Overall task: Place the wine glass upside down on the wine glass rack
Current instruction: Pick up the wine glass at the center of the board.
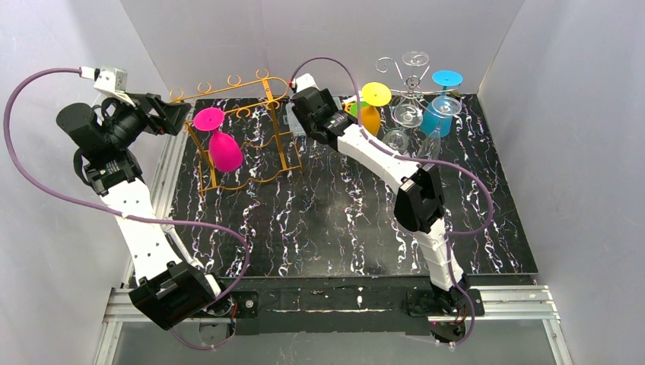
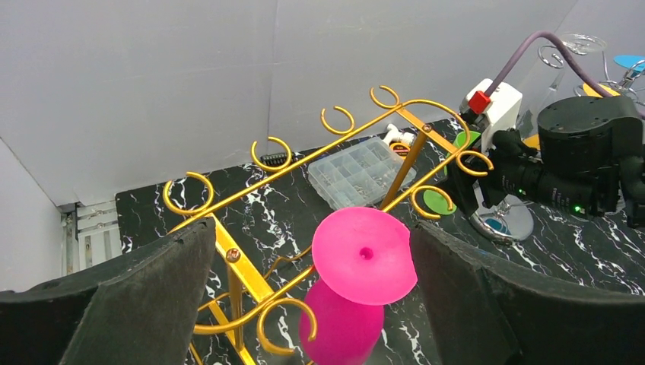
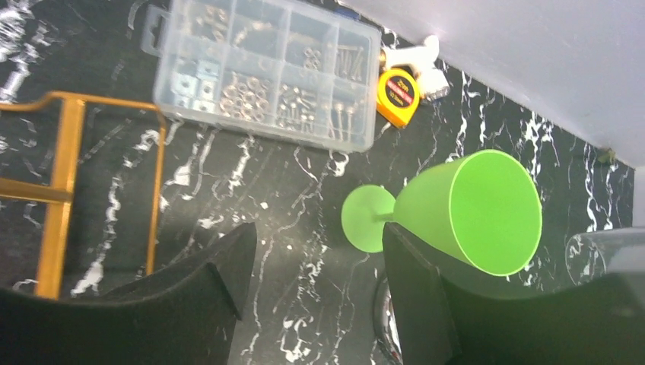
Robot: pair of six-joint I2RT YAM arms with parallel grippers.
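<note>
Now, with your right gripper (image 3: 312,262) open above the green glass (image 3: 464,213), which sits on the table just right of the rack (image 3: 61,190), close on its stem, not the bowl. Your left gripper (image 2: 312,237) hangs open by the pink glass (image 2: 365,255).

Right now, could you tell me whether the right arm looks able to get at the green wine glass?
Probably yes: the right gripper is open right by the green wine glass, with nothing between them, though a clear glass stands close beside it.
</note>
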